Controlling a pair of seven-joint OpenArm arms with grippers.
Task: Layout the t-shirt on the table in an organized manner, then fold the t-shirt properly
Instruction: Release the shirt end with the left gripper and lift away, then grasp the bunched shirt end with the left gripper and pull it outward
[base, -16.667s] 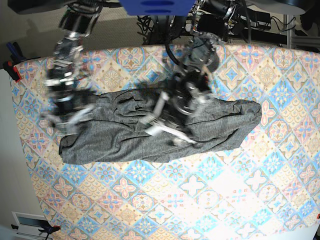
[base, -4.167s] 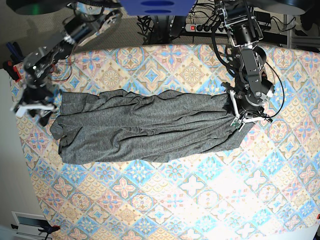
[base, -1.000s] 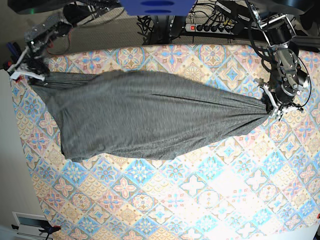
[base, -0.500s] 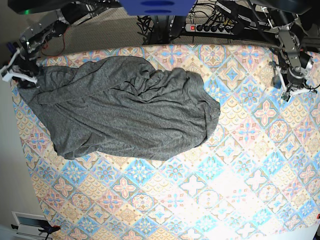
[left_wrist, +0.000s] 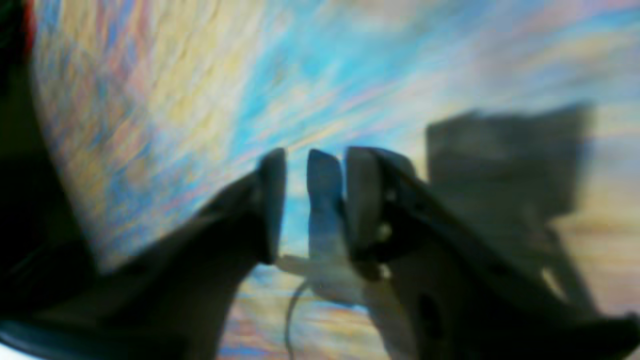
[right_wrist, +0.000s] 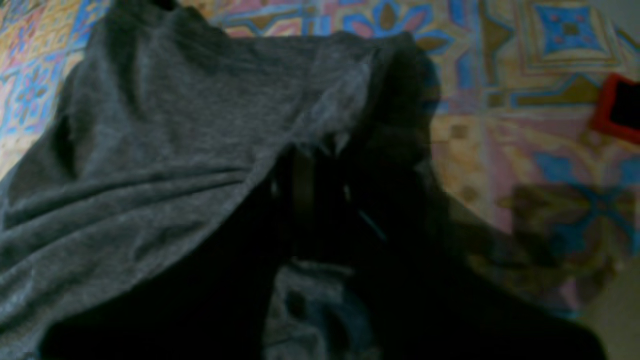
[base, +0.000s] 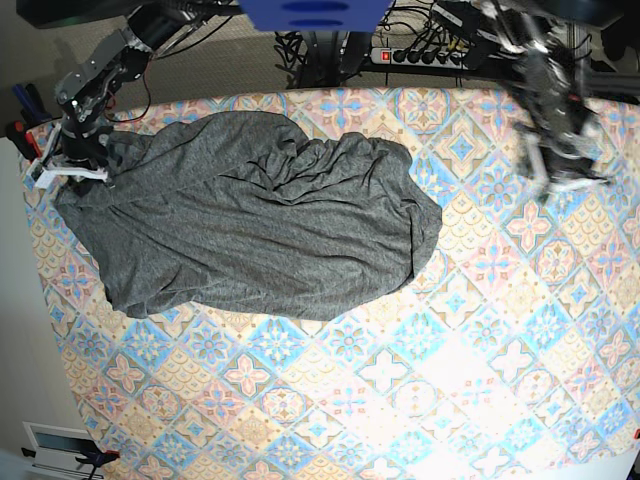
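Observation:
The dark grey t-shirt (base: 250, 220) lies wrinkled and bunched on the left half of the patterned table (base: 480, 380). My right gripper (base: 68, 168) sits at the shirt's far-left corner. In the right wrist view its dark fingers (right_wrist: 300, 200) are pinched into a raised ridge of the t-shirt (right_wrist: 150, 150), with the gripper (right_wrist: 320, 165) shut on the cloth. My left gripper (base: 560, 165) hovers blurred over bare table at the far right, well apart from the shirt. The left wrist view shows that gripper (left_wrist: 315, 200) open, with only table (left_wrist: 150, 100) behind it.
A red clamp (base: 18, 135) grips the table's left edge; it also appears in the right wrist view as the clamp (right_wrist: 617, 107). A power strip and cables (base: 400, 55) run behind the far edge. The table's left edge lies close to my right gripper.
A second ago the shirt was stretched taut between both grippers. The left gripper let go of its end, and the shirt fell slack into a heap on the left. The left arm has shifted a long way.

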